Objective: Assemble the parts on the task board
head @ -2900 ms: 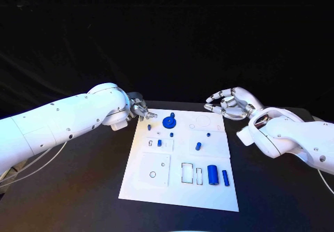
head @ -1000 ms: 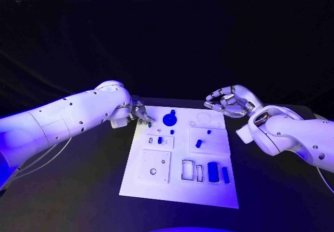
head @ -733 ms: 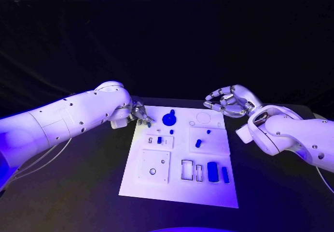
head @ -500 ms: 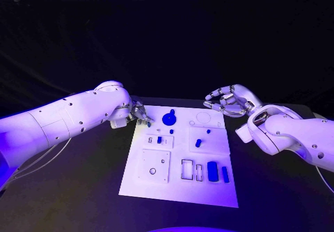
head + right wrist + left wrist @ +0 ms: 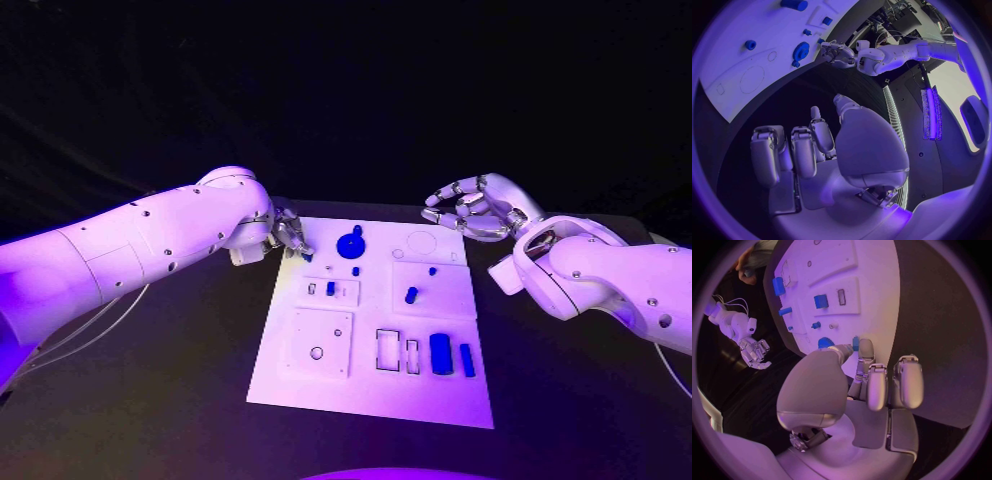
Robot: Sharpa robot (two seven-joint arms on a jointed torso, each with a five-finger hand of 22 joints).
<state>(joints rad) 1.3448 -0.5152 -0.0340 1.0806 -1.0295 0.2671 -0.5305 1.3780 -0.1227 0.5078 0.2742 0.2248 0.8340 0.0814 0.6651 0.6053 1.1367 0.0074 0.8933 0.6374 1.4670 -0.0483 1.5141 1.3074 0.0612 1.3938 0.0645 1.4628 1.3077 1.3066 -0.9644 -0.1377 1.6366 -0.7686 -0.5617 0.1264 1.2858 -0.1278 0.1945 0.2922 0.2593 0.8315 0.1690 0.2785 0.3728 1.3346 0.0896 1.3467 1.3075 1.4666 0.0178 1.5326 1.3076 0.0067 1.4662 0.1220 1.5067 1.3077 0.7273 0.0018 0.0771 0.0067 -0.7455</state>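
The white task board (image 5: 372, 395) lies in the middle of the table. A blue gear (image 5: 351, 246) stands near its far edge, and two blue blocks (image 5: 441, 355) lie near the front right. My left hand (image 5: 290, 237) is at the board's far left corner. There its thumb and a fingertip (image 5: 866, 347) pinch a small blue peg (image 5: 856, 342) that stands on the board (image 5: 873, 270). My right hand (image 5: 473, 212) hovers beyond the far right corner, fingers loosely curled and apart, holding nothing. The right wrist view shows the gear (image 5: 800, 51) and my left hand (image 5: 839, 52).
Several small blue pegs (image 5: 330, 289) stand in the raised square plates at the board's middle. Empty rectangular slots (image 5: 388, 350) sit beside the blue blocks. Black table surrounds the board on all sides.
My left hand's fingers have come down from just above the far left corner onto the small blue peg. The right hand has stayed in place.
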